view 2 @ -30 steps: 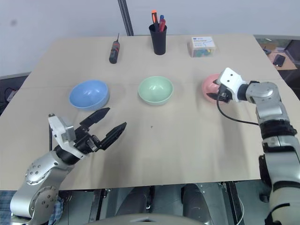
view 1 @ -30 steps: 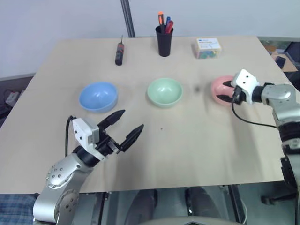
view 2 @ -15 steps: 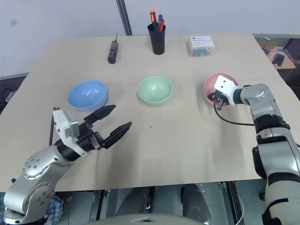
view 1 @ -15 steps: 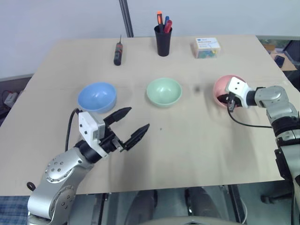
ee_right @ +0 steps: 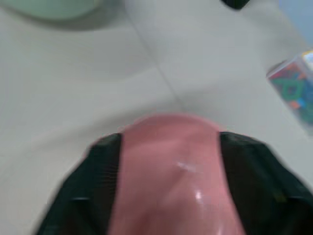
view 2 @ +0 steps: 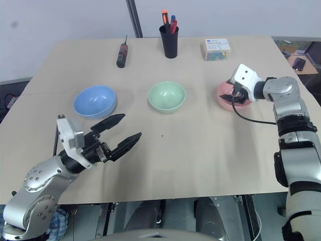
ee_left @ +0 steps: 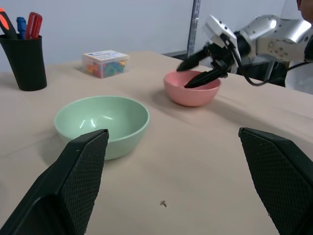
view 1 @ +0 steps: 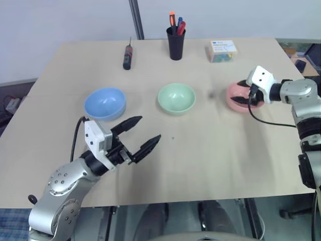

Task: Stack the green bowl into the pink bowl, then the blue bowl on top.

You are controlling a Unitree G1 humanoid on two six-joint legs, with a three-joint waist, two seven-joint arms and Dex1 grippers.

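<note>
Three bowls stand in a row on the tan table: the blue bowl (view 1: 104,103) on the left, the green bowl (view 1: 176,98) in the middle, the pink bowl (view 1: 233,104) on the right. My right gripper (view 1: 242,95) hovers over the pink bowl with its fingers spread; in the left wrist view one finger reaches down into the pink bowl (ee_left: 190,95) and the other stands above it. The pink bowl rests flat on the table. My left gripper (view 1: 150,127) is open and holds nothing, raised above the table in front of the blue and green bowls.
At the back of the table (view 1: 210,160) are a black cup of pens (view 1: 176,42), a dark screwdriver (view 1: 127,56) and a small clear box of coloured pieces (view 1: 222,51). The table's right edge lies close beyond the pink bowl.
Half a second ago my right gripper was shut on the pink bowl's rim with the bowl tipped. It has since opened and risen, and the bowl sits flat. The left arm has kept still.
</note>
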